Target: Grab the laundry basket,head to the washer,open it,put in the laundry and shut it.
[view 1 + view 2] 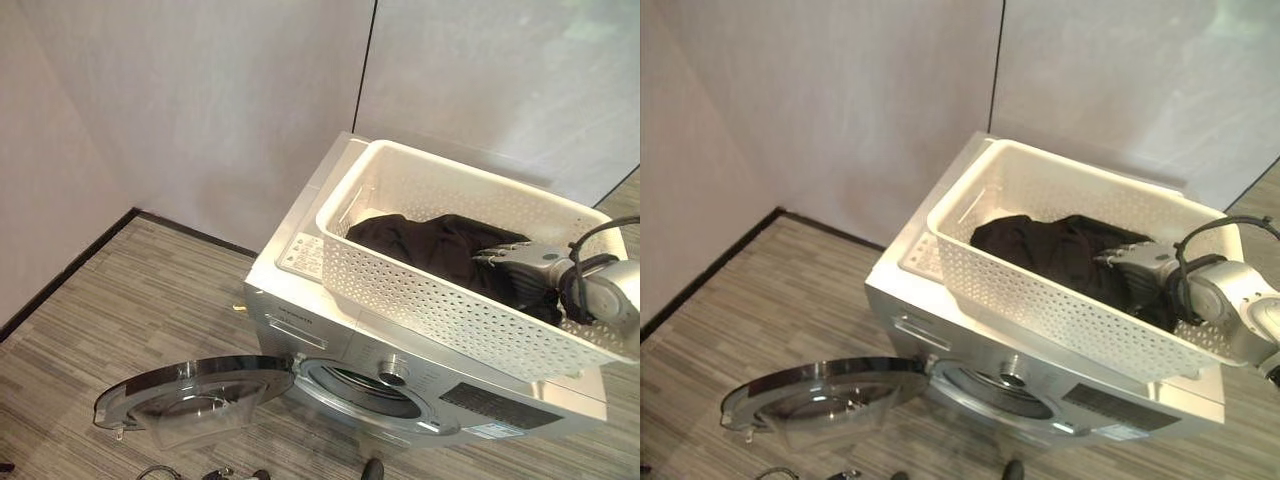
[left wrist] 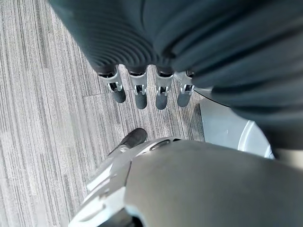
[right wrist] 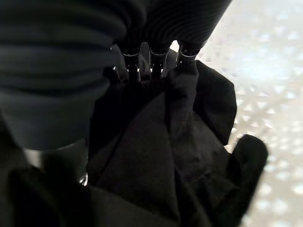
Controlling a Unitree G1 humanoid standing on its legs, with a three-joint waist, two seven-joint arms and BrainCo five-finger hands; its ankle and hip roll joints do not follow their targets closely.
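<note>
Nearest the camera, the round washer door [image 1: 195,397] stands swung fully open and lies low over the striped grey floor [image 1: 120,300], hinged beside the dark drum opening [image 1: 365,388]. Close to that door, the left hand [image 2: 147,90] hangs over the floor with its fingers straight and relaxed, the thumb apart from them, holding nothing.

Behind the door, the silver washer [image 1: 970,350] stands with its front panel toward the camera. On its flat top rests the white perforated laundry basket [image 1: 420,290], upright, with one end reaching past the washer's right edge. Beside the basket, on the bare part of the washer top, lies a white label [image 1: 303,254].

Inside the basket lies the black laundry [image 1: 1040,245], bunched toward the middle and right of the basket floor. The right hand [image 1: 522,262] reaches over the basket's right rim and down onto the cloth. In the right wrist view its fingers [image 3: 156,64] sink into the folds of the dark fabric; whether they are closed on it cannot be told.

Farthest away, pale wall panels [image 1: 220,100] meet the floor along a dark skirting strip [image 1: 70,270].
</note>
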